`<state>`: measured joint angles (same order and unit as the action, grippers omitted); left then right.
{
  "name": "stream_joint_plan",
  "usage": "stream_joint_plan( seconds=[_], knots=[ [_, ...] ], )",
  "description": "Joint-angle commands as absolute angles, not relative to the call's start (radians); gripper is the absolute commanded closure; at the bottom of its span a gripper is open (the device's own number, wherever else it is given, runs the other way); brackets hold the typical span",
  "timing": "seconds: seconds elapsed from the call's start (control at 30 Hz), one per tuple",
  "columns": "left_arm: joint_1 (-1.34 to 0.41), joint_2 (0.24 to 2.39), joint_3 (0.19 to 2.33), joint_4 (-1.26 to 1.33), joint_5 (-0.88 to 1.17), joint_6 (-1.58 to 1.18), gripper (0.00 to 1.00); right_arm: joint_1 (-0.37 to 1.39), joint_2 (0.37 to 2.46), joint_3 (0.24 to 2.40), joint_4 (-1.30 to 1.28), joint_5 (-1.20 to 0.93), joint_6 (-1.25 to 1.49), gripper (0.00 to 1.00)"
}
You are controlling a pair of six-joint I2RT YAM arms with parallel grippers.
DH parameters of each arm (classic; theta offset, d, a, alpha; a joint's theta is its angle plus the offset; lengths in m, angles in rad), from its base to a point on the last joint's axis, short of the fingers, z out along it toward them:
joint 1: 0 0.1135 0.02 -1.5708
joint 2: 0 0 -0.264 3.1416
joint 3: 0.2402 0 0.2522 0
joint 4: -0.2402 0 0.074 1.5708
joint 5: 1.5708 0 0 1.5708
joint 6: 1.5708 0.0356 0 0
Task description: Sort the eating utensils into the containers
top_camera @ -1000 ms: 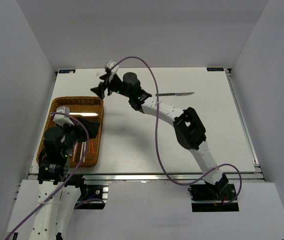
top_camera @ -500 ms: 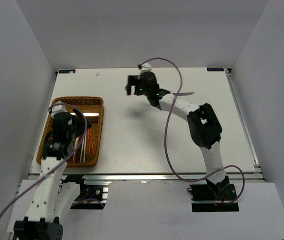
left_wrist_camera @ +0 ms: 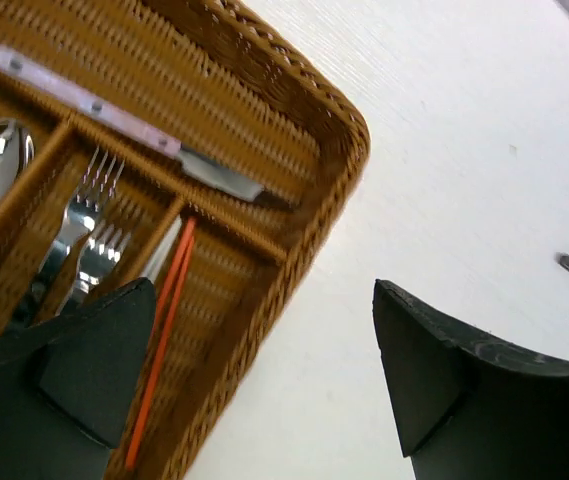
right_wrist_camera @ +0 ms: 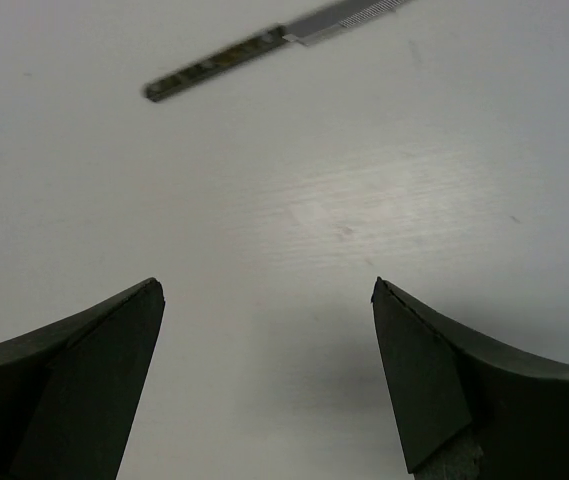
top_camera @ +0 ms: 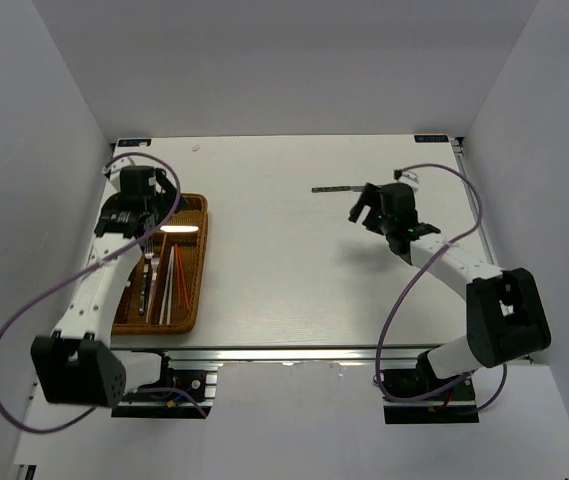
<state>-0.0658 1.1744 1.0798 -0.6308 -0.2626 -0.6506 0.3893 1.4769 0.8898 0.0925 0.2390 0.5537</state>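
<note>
One knife not yet sorted; pickup is next.
Knife (top_camera: 334,188) lies on table (top_camera: 284,270), well apart from tray (top_camera: 201,262). Right gripper (right_wrist_camera: 264,290) near it, jaws apart, empty. Left gripper (left_wrist_camera: 264,290) likewise, over tray corner. Next: straddle handle, close.

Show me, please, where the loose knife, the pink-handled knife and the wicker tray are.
loose knife (right_wrist_camera: 219,62): right wrist view, handle.
pink-handled knife (left_wrist_camera: 94,105): left wrist view, handle.
wicker tray (left_wrist_camera: 299,85): left wrist view, rim.

"Where does the tray (top_camera: 202,270) sit?"
"By the tabletop's (top_camera: 284,290) left edge. Forks (left_wrist_camera: 74,225) and chopsticks (left_wrist_camera: 164,330) lie in its long slots, a knife (left_wrist_camera: 124,125) in the crosswise far slot."
"Anything outside it?"
"A loose knife (top_camera: 334,188), toward the far edge."
</note>
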Motion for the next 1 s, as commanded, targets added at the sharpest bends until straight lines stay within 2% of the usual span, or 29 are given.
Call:
stream_joint_plan(
  seconds=[0.0,0.13,0.27,0.4,0.47,0.57,0.63,0.67,0.7,0.8,0.83,0.97],
  knots=[
    [-0.072,1.319,1.186,-0.666,-0.347,-0.6,0.02,0.351,1.398,0.79,0.074,0.189,0.62,0.11],
    [-0.06,1.428,1.284,-0.797,-0.68,-0.779,0.02,0.345,1.286,0.715,0.103,0.129,0.627,0.11],
    [-0.054,1.545,1.443,-0.948,-0.743,-0.884,0.02,0.344,1.191,0.595,0.176,0.077,0.64,0.11],
    [-0.055,1.568,1.451,-0.818,-0.565,-0.802,0.02,0.344,1.198,0.594,0.175,0.09,0.618,0.11],
    [-0.063,1.554,1.383,-0.621,-0.323,-0.726,0.02,0.341,1.221,0.617,0.157,0.112,0.62,0.11],
    [-0.142,1.642,1.42,-0.48,-0.166,-0.619,0.02,0.336,1.218,0.657,0.069,0.139,0.67,0.11],
    [-0.244,1.765,1.65,-0.523,-0.164,-0.527,0.02,0.336,1.143,0.611,0.081,0.14,0.675,0.11],
    [-0.273,1.905,1.745,-0.578,-0.164,-0.443,0.02,0.333,1.114,0.597,0.081,0.15,0.669,0.11],
    [-0.322,1.977,1.931,-0.597,-0.147,-0.404,0.02,0.33,1.085,0.589,0.066,0.156,0.664,0.11],
    [-0.397,2.211,2.212,-0.595,-0.004,-0.244,0.02,0.322,0.971,0.566,0.012,0.114,0.632,0.11],
    [-0.416,2.256,2.255,-0.58,0.067,-0.189,0.02,0.321,0.919,0.56,0.003,0.092,0.624,0.11],
    [-0.508,2.384,2.278,-0.406,0.086,0.071,0.02,0.318,0.806,0.523,-0.051,0.017,0.585,0.11]
  ],
)
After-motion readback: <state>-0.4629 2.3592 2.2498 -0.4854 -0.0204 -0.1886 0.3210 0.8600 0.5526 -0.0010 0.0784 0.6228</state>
